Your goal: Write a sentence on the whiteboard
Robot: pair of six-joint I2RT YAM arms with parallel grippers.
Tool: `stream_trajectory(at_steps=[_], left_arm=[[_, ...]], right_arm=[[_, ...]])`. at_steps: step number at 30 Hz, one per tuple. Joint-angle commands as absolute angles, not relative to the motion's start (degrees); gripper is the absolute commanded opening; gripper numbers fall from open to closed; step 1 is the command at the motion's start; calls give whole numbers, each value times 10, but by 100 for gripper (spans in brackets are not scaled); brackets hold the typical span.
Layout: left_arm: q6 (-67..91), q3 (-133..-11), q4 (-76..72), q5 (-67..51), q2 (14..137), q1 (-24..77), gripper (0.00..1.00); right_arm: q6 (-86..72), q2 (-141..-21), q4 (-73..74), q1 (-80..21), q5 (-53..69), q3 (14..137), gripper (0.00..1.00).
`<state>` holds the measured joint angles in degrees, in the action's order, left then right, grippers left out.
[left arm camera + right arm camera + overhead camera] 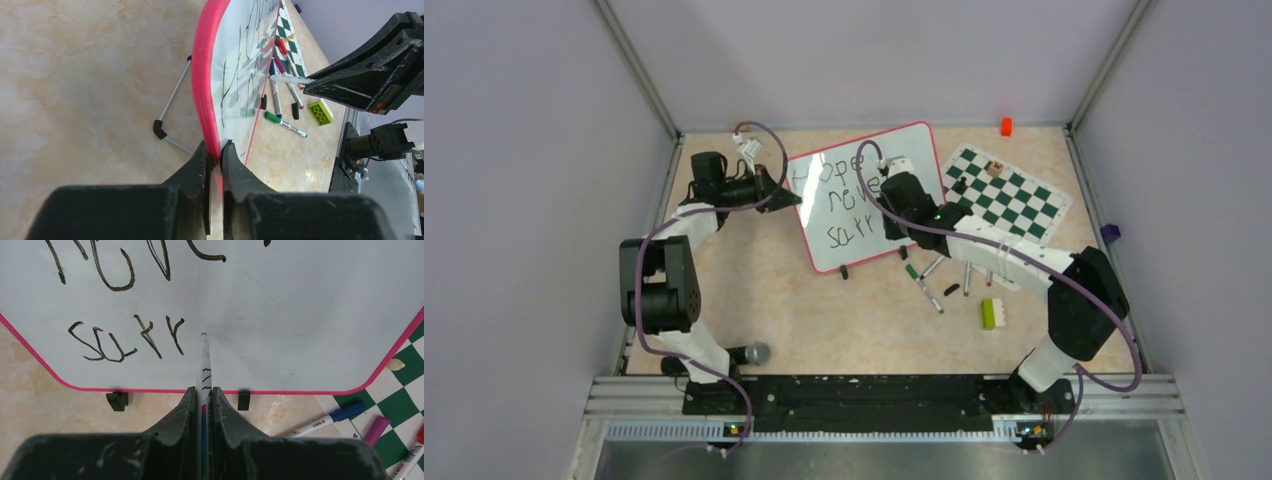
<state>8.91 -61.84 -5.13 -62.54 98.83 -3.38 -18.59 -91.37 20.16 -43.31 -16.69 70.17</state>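
The whiteboard (844,230) lies tilted at mid-table, white with a red-pink rim and two black clips on its near edge. The sentence (836,200) reads "Hope neve" and "Surr" in dark marker; the right wrist view shows "Surr" (127,340). My left gripper (786,197) is shut on the board's left rim (202,90). My right gripper (894,232) is shut on a white marker (203,360), its tip at the board just right of "Surr". The right arm hides part of the second line.
A green-and-white chess mat (1014,205) lies right of the board. Several loose markers (929,290) and a lime brick (990,313) lie near the board's front right. An orange block (1006,126) sits at the back. A wire stand (172,107) shows behind the board.
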Motion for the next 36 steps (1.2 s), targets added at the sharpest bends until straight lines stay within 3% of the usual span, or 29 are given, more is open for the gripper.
stream_trajectory(at_steps=[1, 36], left_arm=[[7, -608, -29, -512, 1003, -17, 0], [7, -609, -29, -512, 1003, -17, 0]], right_arm=[[-187, -929, 188, -430, -173, 720, 0], [-191, -963, 203, -430, -182, 741, 0]])
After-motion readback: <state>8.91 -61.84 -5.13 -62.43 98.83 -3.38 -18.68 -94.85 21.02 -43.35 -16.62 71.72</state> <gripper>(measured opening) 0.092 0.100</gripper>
